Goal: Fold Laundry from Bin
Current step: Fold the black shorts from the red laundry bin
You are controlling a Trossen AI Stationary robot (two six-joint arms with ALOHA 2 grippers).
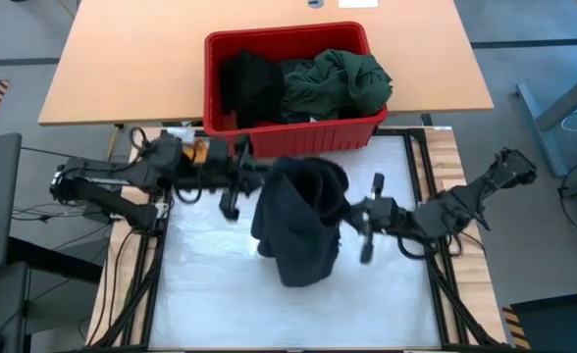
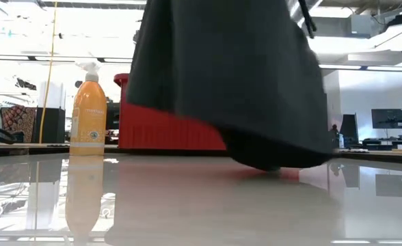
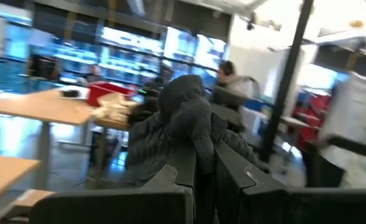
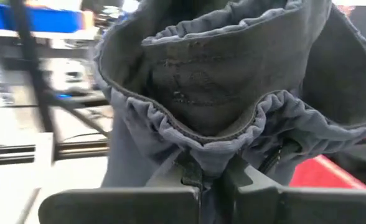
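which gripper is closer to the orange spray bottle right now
Left. The left gripper holds the dark garment just in front of the bin, close to the bottle. The right gripper grips the garment's other side, farther away.

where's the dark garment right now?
High view: the dark garment hangs mid-table between the left gripper and right gripper, both clamped on it, just in front of the red bin.

I see the bin [image 1: 293, 93] behind a garment [image 1: 298, 221] hanging between both end effectors (left [image 1: 241, 176], right [image 1: 352, 218]) above the counter [image 1: 220, 294].
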